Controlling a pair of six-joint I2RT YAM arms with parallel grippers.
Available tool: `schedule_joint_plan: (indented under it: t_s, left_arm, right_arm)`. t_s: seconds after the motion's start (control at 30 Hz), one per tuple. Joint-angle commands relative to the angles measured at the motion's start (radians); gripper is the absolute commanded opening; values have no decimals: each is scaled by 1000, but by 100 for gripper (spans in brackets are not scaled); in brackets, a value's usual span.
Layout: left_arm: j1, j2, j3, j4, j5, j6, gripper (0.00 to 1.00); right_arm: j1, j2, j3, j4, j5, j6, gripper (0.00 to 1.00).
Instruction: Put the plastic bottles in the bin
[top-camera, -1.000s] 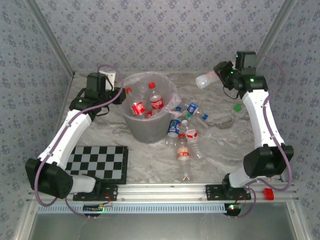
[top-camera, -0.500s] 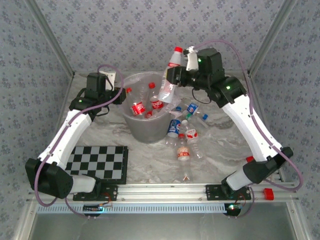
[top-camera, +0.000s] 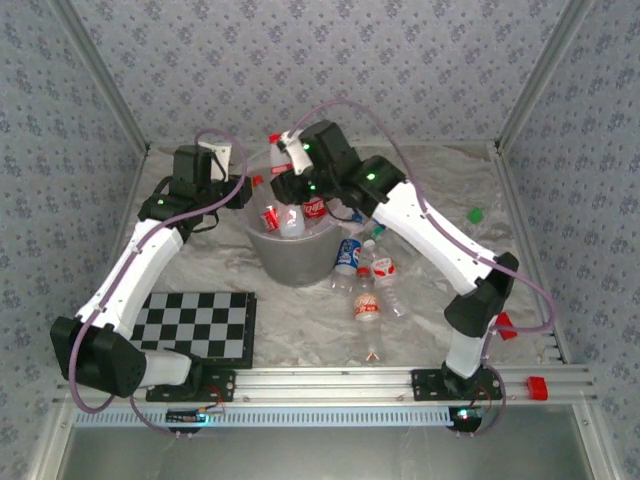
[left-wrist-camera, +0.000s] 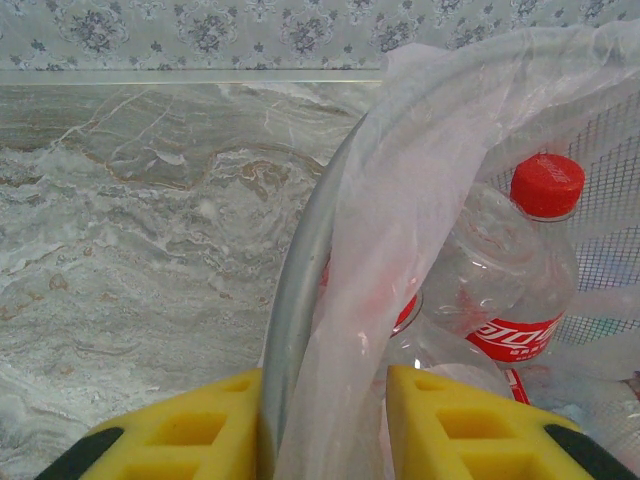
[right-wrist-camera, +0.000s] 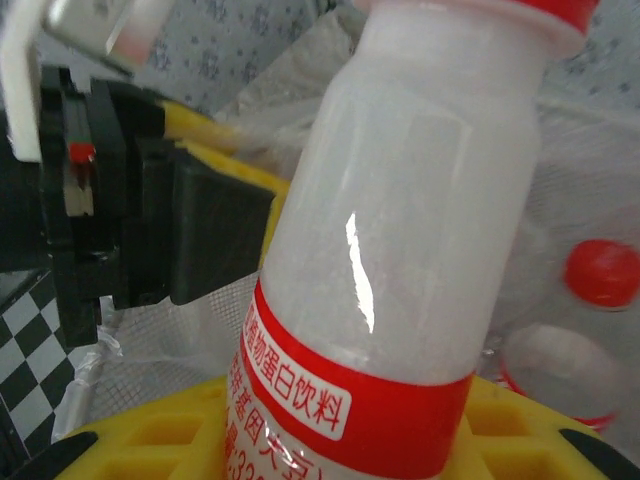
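Top, right arm: we reach across the bench, right gripper over the bin.
Top, left arm: bent, left gripper at the bin's left rim.
Left wrist: we pinch rim and liner.
Right wrist: we clamp a red-capped bottle.

The right pincer holds a bottle over the bin; the left pincer grips its rim.

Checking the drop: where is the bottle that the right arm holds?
In the top view the bottle sits cap up in the right tool, above the left side of the bin, near the left tool clamped on its rim.
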Motion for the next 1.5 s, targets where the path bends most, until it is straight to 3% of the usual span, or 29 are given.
schedule_joint_plan:
  t_s: [0.0, 0.17, 0.27, 0.43, 0.57, 0.7, 0.93, 1.07, 1.47]
  left_arm:
    - [-1, 6, -3, -63, -23, 21, 34]
    - [-1, -4, -2, -63, -35, 21, 34]
    - [-1, -3, -3, -62, -39, 22, 34]
    - [1, -8, -3, -63, -38, 20, 34]
    - [1, -6, -3, -62, -37, 22, 34]
    - [1, -2, -1, -61, -28, 22, 34]
    - [2, -11, -3, -59, -29, 21, 34]
    - [1, -9, -1, -60, -23, 20, 34]
    - [-1, -15, -5, -56, -25, 16, 34]
  right_arm:
    - [6, -6, -55, 64, 53, 116, 38]
    - [16, -56, -296, 342, -20, 298, 47]
    - [17, -46, -285, 301, -31, 295, 58]
    - [18, -135, -327, 308, 16, 229, 87]
    - [8, -164, -266, 217, 66, 179, 97]
    - [-18, -154, -187, 88, 63, 120, 95]
    - [-72, -49, -15, -217, -2, 8, 64]
    - [-65, 9, 40, -264, 5, -29, 49]
    - [-48, 341, 200, -275, -94, -13, 41]
